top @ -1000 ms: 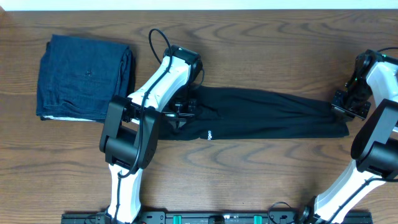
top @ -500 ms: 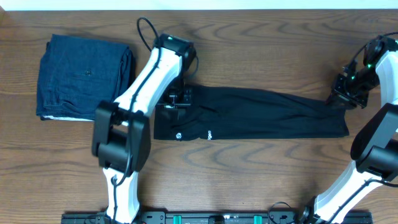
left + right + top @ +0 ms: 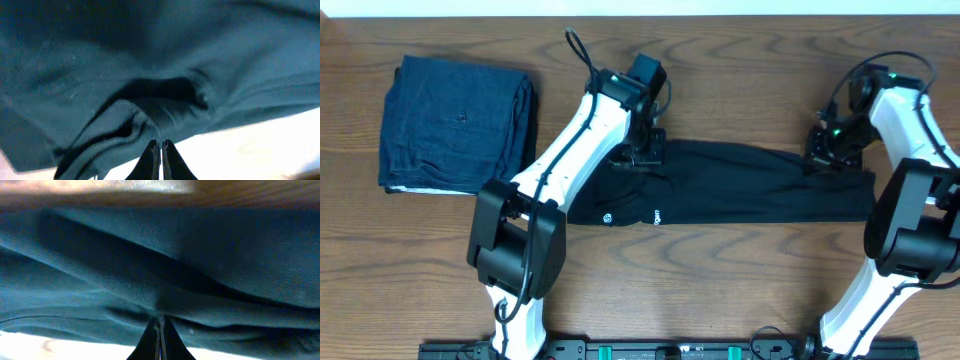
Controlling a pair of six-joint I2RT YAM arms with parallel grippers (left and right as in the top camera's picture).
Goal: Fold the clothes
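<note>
Left gripper (image 3: 638,157): jaws together, tips in the air above black cloth. In the left wrist view the fingertips (image 3: 149,157) meet with nothing between them, so I take it as empty above the cloth and not clamped on it. Right gripper (image 3: 825,150): likewise closed. Its wrist view shows the tips meeting above a crease of the same fabric, with none of it pinched between them. Both grippers are empty above the T-shirt (image 3: 740,185), which lies as a long narrow black strip across the middle of the table (image 3: 720,285), its long axis running left to right in the overhead frame. The left gripper hovers over the strip a little in from the left end. The right gripper is over the same strip near the right end, so each arm is over the end nearer to it. The white logo (image 3: 657,214) and round label (image 3: 607,216) sit along the lower edge at the left end, below the left gripper. From both tools the body of the shirt lies toward the bottom of the frame. Judgement: the coming move turns on this, since any fold from these two places would carry the upper edge down across the strip's short axis. The folded denim garment (image 3: 455,125) sits in the upper left, well apart from the shirt.
</note>
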